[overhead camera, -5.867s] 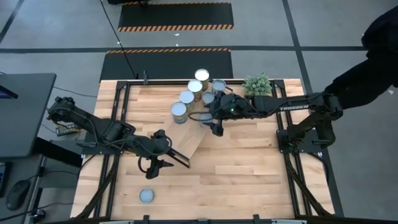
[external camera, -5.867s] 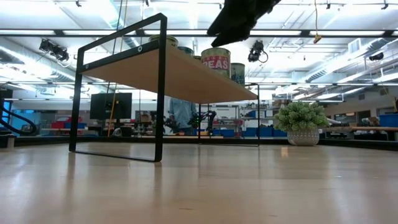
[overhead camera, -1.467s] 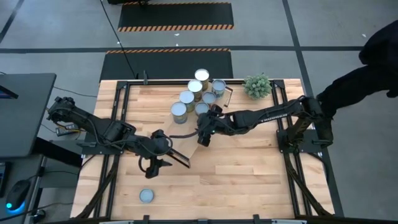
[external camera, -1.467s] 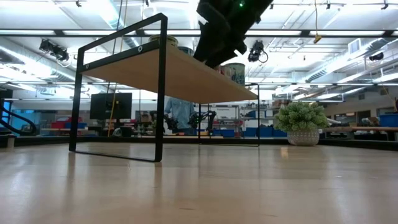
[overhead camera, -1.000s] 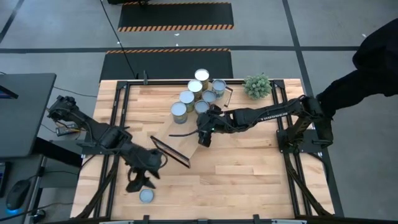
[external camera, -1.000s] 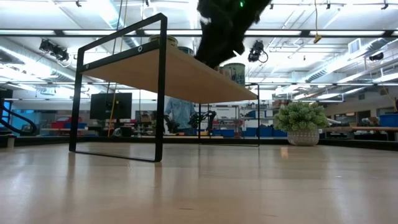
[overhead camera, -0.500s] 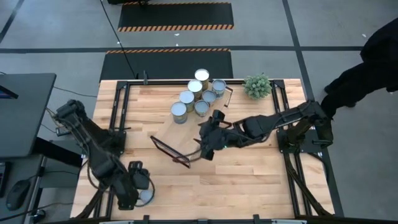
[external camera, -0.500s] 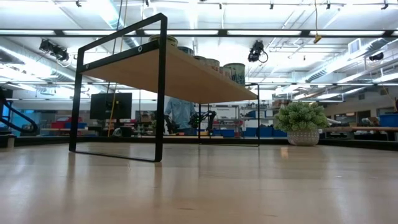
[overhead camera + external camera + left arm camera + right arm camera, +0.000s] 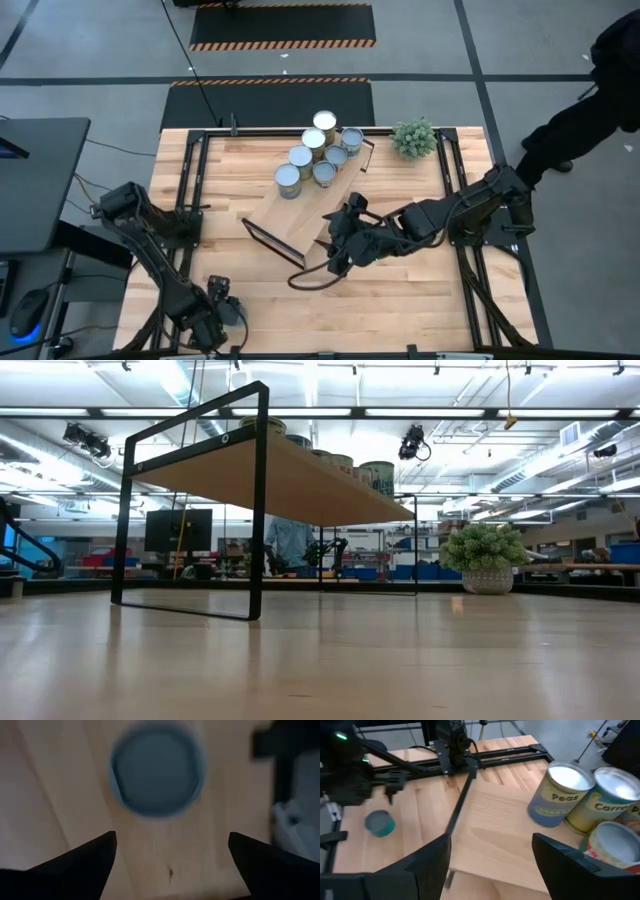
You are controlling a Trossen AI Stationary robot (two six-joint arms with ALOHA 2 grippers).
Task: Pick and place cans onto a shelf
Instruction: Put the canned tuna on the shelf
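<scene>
One bluish-grey can (image 9: 380, 823) stands alone on the table near its front left corner. My left gripper (image 9: 215, 312) is above it and hides it in the high view. In the left wrist view the can's round top (image 9: 157, 772) shows just beyond the open fingers (image 9: 170, 855). Several cans (image 9: 318, 155) stand on the far end of the light-wood shelf (image 9: 300, 220); two read Peas (image 9: 560, 795) and Carrots (image 9: 605, 805). My right gripper (image 9: 335, 262) is open and empty over the shelf's near end (image 9: 510, 835). Neither gripper shows in the low view.
A small potted plant (image 9: 413, 135) stands at the table's far right. A person in dark clothes (image 9: 600, 80) is beyond the right edge. The shelf's black end frame (image 9: 190, 510) stands on the table, slanting across its middle. Bare tabletop lies toward the near right.
My left gripper has swung toward the table's near left corner and come over the lone can, fingers open. My right gripper has drawn back from the cans toward the near edge, along the shelf, and has left the low view.
</scene>
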